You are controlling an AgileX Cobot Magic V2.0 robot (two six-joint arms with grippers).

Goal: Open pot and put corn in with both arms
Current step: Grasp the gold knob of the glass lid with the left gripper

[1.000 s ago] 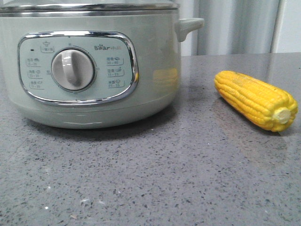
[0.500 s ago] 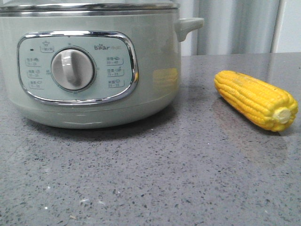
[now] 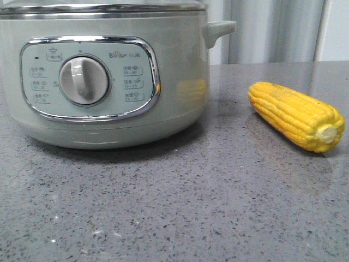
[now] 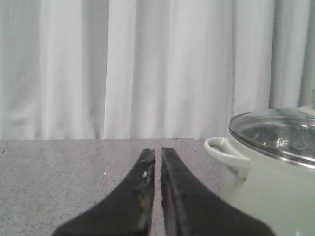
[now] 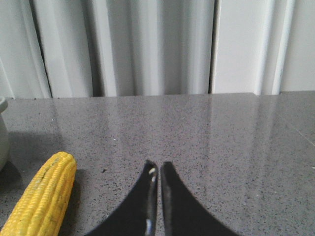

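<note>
The pale grey-green pot (image 3: 180,65) stands at the left of the front view, with its dial panel facing me and a lid on its steel rim. The left wrist view shows the pot (image 4: 275,187), its glass lid (image 4: 278,135) and a side handle (image 4: 221,150). The yellow corn (image 3: 297,115) lies on the counter to the pot's right. It also shows in the right wrist view (image 5: 42,199). My left gripper (image 4: 157,151) is shut and empty, beside the pot's handle. My right gripper (image 5: 158,163) is shut and empty, beside the corn and apart from it. Neither gripper shows in the front view.
The grey speckled counter (image 3: 180,207) stretches in front of the pot and the corn. White curtains (image 5: 147,44) hang behind the counter's far edge.
</note>
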